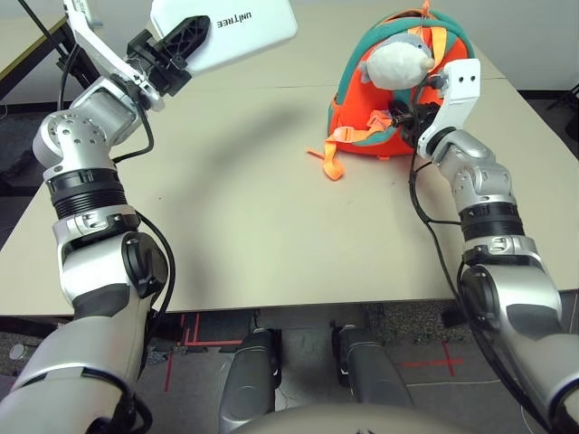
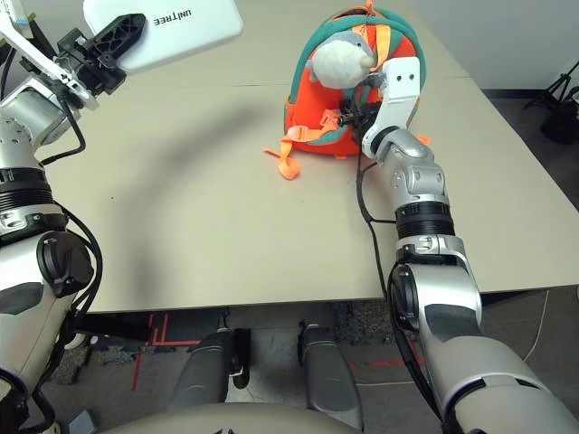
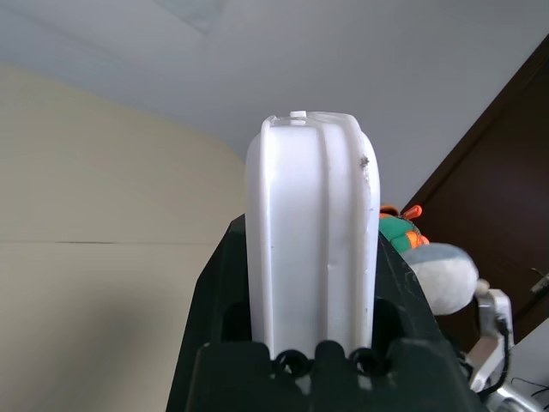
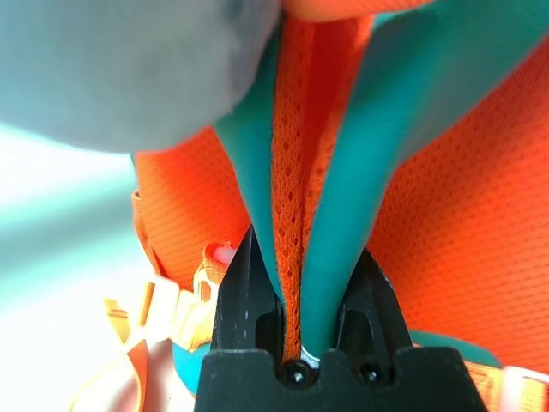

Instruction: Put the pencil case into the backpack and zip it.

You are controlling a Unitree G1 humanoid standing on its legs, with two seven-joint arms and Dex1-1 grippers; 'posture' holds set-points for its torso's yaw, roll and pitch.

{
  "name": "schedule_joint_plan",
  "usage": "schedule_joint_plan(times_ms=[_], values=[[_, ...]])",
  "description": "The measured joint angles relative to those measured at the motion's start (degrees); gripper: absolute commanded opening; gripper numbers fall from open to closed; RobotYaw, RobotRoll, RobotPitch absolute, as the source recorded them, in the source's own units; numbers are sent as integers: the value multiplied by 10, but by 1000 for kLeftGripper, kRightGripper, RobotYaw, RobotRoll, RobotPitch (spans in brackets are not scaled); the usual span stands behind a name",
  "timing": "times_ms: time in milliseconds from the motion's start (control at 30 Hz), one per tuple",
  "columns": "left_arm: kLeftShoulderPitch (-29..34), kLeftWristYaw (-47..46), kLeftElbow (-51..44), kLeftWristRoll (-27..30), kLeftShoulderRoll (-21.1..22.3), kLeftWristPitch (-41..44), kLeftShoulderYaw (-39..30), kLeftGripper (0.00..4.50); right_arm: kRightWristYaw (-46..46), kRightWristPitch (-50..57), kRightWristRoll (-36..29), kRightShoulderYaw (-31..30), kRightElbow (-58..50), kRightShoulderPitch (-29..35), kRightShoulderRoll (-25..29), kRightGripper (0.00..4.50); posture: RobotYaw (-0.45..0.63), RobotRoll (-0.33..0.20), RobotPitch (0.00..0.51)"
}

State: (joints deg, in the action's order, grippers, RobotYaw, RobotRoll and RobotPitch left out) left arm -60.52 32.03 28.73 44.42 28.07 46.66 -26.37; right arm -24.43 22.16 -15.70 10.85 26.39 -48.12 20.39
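The right gripper is clamped on a fold of the backpack — a teal-edged orange strap or flap pinched between its fingers, as the right wrist view shows. The backpack stands upright near the table's far right corner, its plush fish on the front face just above that gripper.

The left gripper holds the case by one end, its fingers closed on the flat sides, the case raised well above the table near the far left edge and pointing toward the backpack.

The step in hand looks like opening or steadying the backpack so the case can go in. To do it well, the right arm should pull the pinched fold up and away from the body of the bag to widen the mouth, and hold it taut — a slack pull would only tip the bag. Whether the zip is open cannot be told.

The case is well apart from the backpack, off to its left and higher; it should be brought across only once a gap shows, narrow end first.
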Motion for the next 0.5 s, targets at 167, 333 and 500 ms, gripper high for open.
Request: schedule_joint_plan(times_ms=[167, 333, 500], values=[[0, 1, 11, 0, -1, -5, 3, 1277, -1, 97, -33, 12, -121, 42, 40, 404, -164, 0, 113], [0, 4, 17, -1, -5, -15, 7, 1277, 6, 181, -64, 17, -239, 88, 59, 404, -164, 0, 113], [-2, 13, 37, -5, -8, -22, 18, 1277, 27, 258, -97, 37, -334, 112, 73, 404, -192, 0, 115]])
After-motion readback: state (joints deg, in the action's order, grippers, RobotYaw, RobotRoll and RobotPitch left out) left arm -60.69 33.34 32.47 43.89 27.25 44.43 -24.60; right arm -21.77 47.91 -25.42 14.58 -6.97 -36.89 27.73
